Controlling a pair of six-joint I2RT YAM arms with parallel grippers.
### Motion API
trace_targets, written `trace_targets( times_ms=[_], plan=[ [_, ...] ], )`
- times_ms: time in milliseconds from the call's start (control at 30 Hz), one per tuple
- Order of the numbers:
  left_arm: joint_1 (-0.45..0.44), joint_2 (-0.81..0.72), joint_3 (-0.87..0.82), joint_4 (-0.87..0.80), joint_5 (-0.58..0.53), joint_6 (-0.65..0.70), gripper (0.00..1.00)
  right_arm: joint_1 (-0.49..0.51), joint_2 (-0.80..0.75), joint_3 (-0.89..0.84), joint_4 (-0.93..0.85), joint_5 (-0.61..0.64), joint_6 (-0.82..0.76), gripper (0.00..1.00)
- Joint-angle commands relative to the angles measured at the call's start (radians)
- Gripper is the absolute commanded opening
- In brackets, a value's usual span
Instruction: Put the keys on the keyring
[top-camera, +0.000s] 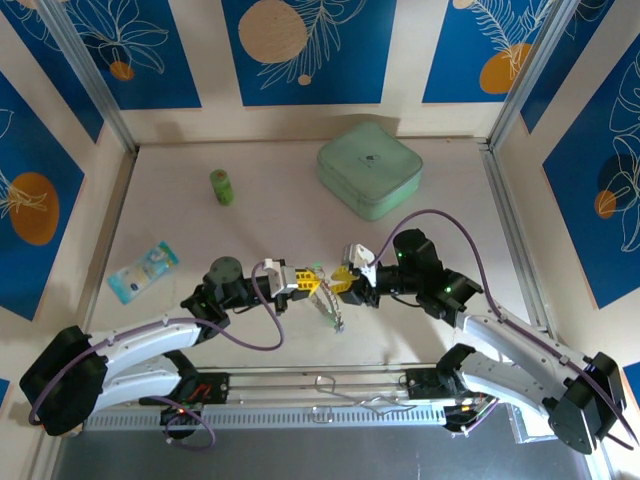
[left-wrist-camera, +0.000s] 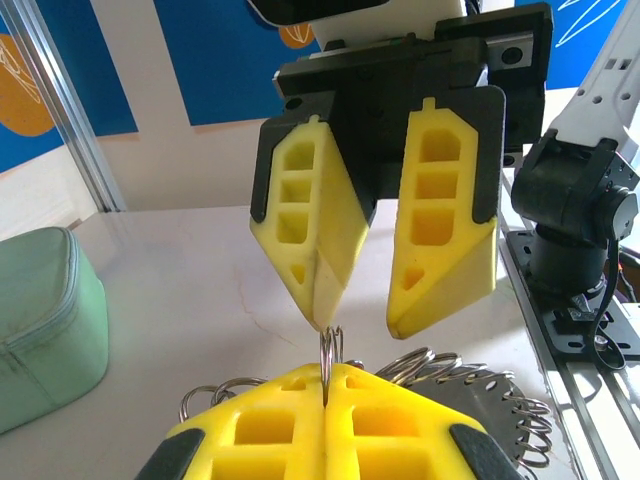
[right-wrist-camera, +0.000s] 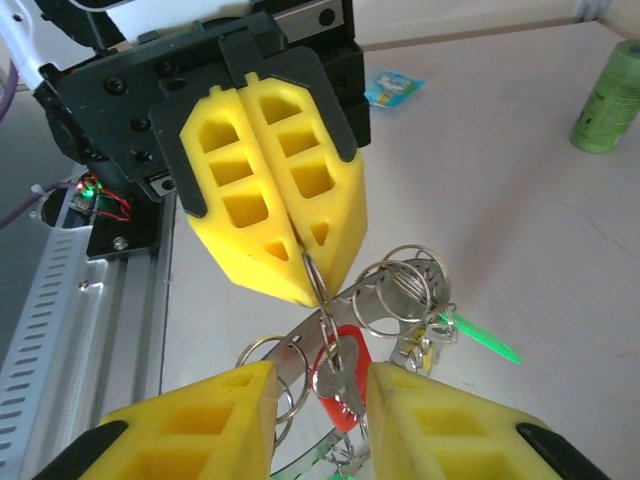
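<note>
**Shut on a wire loop at left, spread open at right, above the keys**

Pressed flat together: the yellow fingers of the left gripper (right-wrist-camera: 303, 280), pinching a thin silver wire loop (left-wrist-camera: 329, 350) upright between the tips. Facing it tip to tip, just beside: the right gripper (left-wrist-camera: 362, 320), spread partly open and gripping nothing. One fingertip close above that loop, touching or not unclear.

Just below the pinched loop, between the right gripper's fingers: a small metal key with a red oblong plastic tag (right-wrist-camera: 341, 385). Hanging there among a cluster of small silver split rings (right-wrist-camera: 400, 290). Beside the cluster, a green plastic tag (right-wrist-camera: 480, 337) pointing away. Under both grippers, the large silvery keyring with a looped, jagged rim (left-wrist-camera: 520, 420), hanging from the left gripper's pinch, well clear of the surface.

Around that, a pale beige counter (top-camera: 270, 220) with faint veining. Well apart at the far side, a pale green rounded square zip case (top-camera: 370, 170) and a small upright green cylinder (top-camera: 222, 187). Toward the left edge, a flat light-blue packet (top-camera: 143, 270). Along the near edge, a slotted metal rail (top-camera: 330, 415). Closing in the space, cream walls with blue panels of white leaf drawings and orange discs (top-camera: 310, 50).
</note>
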Motion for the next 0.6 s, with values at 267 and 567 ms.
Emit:
trace_targets(
  times_ms=[267,567],
  plan=[
    [-0.010,-0.007,0.001,0.052,0.043,0.001,0.00,0.001,0.014,0.025,0.038,-0.043,0.019,0.20],
    [-0.010,-0.013,0.010,0.039,0.053,0.006,0.00,0.002,0.026,0.029,0.030,-0.044,0.010,0.06]
  ],
)
